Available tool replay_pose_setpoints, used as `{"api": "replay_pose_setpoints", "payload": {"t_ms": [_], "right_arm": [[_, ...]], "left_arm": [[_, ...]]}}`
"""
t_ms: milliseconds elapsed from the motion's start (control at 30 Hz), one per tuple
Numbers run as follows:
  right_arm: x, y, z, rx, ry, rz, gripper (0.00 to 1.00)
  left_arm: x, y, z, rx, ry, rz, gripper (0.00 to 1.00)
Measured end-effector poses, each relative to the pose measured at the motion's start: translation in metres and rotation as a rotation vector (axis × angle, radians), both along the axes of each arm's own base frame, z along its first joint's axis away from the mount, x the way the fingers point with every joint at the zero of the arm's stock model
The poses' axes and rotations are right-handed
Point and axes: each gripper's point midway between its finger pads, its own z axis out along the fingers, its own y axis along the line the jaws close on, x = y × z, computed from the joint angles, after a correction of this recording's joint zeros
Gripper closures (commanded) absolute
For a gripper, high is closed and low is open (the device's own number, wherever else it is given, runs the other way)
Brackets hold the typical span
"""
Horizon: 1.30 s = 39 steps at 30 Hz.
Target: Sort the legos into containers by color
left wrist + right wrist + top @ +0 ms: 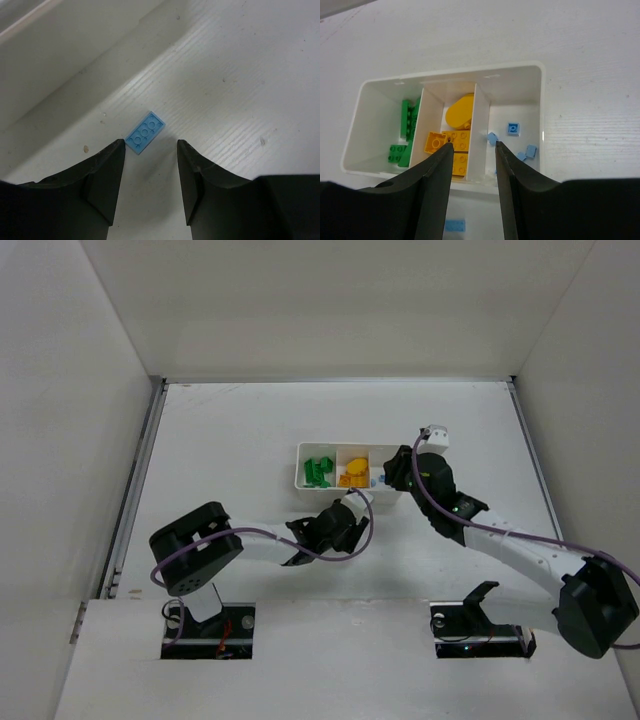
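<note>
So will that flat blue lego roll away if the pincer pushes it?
Probably not: the blue lego lies flat, studs down, so it should slide, not roll. It looks thin and hard, so likely stiff, light, and fiddly to pinch off the table.

Top view: we look down from above and behind the arms, left base (205,625) and right base (480,632) at the bottom edge, whole table (230,440) in frame, far off.

Left wrist: very near the tabletop, facing down past its own fingers (102,175).

Right wrist: higher, tilted forward over the tray (510,82) from its near side.

Shared: tray (299,468) with the top view. Each wrist view shows a light blue brick (145,131) (455,225) on the table; we cannot tell whether it is the same one.
</note>
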Motion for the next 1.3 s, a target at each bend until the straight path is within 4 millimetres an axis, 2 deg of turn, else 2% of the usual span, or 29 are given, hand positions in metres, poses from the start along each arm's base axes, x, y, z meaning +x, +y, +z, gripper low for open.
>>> {"api": "replay_pose_setpoints", "payload": {"t_ms": [467, 700, 967, 1067, 1300], "right_arm": [[0.000, 0.001, 0.001, 0.010, -0.010, 0.006, 0.55], [0.000, 0.002, 0.002, 0.012, -0.013, 0.007, 0.55], [0.000, 0.001, 0.001, 0.012, -0.012, 0.008, 0.55], [0.000, 0.002, 0.001, 0.012, -0.011, 0.009, 0.55], [0.000, 0.002, 0.001, 0.012, -0.011, 0.010, 0.55]], "left_arm": [[0.012, 0.004, -0.001, 0.079, -0.084, 0.017, 0.55], [0.015, -0.012, 0.000, 0.086, -0.120, -0.013, 0.63], [0.015, -0.013, 0.000, 0.090, -0.124, -0.018, 0.72], [0.014, -0.013, 0.000, 0.092, -0.124, -0.018, 0.72], [0.011, -0.009, 0.000, 0.093, -0.121, -0.006, 0.64]]}}
